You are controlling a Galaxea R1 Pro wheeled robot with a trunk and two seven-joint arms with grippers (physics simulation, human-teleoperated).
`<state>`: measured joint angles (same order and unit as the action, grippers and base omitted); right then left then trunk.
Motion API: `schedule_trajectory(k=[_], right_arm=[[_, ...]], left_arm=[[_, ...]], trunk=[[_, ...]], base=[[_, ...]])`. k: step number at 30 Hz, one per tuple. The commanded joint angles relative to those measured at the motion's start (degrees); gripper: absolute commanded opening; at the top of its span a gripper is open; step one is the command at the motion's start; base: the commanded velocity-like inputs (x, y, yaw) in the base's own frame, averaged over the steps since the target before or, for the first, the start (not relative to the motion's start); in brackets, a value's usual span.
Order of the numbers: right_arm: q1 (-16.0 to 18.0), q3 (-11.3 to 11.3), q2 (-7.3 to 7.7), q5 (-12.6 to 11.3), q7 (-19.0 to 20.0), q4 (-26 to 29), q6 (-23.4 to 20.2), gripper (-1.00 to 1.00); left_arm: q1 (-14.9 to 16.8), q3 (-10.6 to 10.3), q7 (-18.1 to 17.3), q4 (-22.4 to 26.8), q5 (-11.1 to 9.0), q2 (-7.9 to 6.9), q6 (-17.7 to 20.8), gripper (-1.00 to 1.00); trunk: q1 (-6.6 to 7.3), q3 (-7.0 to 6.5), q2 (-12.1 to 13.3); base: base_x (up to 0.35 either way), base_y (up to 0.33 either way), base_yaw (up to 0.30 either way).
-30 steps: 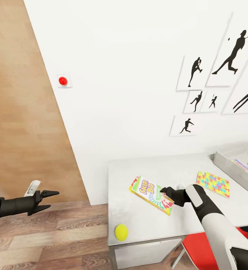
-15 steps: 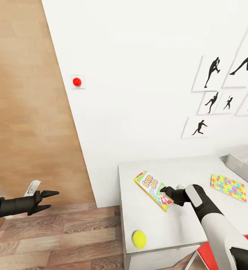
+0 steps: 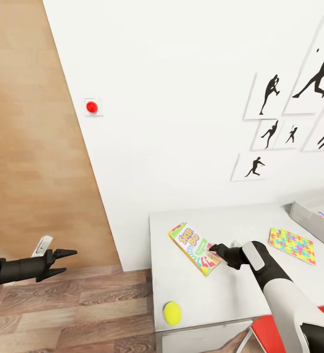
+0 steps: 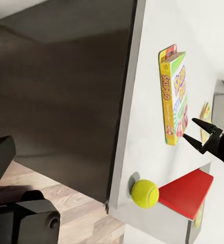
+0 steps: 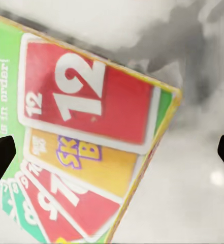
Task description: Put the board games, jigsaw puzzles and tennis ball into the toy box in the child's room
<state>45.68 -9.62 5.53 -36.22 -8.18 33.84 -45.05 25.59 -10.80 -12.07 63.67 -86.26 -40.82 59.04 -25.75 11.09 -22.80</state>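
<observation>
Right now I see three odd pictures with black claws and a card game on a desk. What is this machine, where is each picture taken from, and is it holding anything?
It is a simulated two-armed robot. The wide picture comes from a camera on its head; the other two come from cameras near each claw. On the table lie a Skip-Bo board game, a jigsaw puzzle and a tennis ball near the front edge. The grey toy box sits at the far right. The right gripper is open at the game's near corner, its fingertips apart on either side in the right wrist picture; it grips nothing yet. The left gripper is open, over the floor beside the table.
</observation>
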Motion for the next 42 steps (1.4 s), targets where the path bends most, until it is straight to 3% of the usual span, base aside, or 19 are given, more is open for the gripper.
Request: schedule_trajectory(k=[1,11,42], right_arm=[[0.0,-0.1,0.0,-0.6,-0.5,0.1,-0.2,1.0],[0.0,-0.1,0.0,-0.6,-0.5,0.1,-0.2,1.0],[0.0,0.0,-0.02,-0.5,-0.5,0.1,-0.2,1.0]], left_arm=[[0.1,-0.1,-0.6,0.0,0.5,-0.05,0.0,1.0],[0.1,-0.1,-0.6,0.0,0.5,-0.02,0.0,1.0],[0.1,-0.1,-0.6,0.0,0.5,-0.01,0.1,1.0]], trunk=[[-0.04,0.12,-0.1],[-0.04,0.12,-0.1],[-0.04,0.12,-0.1]], base=[[0.006,-0.245,0.0],[0.065,-0.106,0.0],[0.036,0.03,0.0]])
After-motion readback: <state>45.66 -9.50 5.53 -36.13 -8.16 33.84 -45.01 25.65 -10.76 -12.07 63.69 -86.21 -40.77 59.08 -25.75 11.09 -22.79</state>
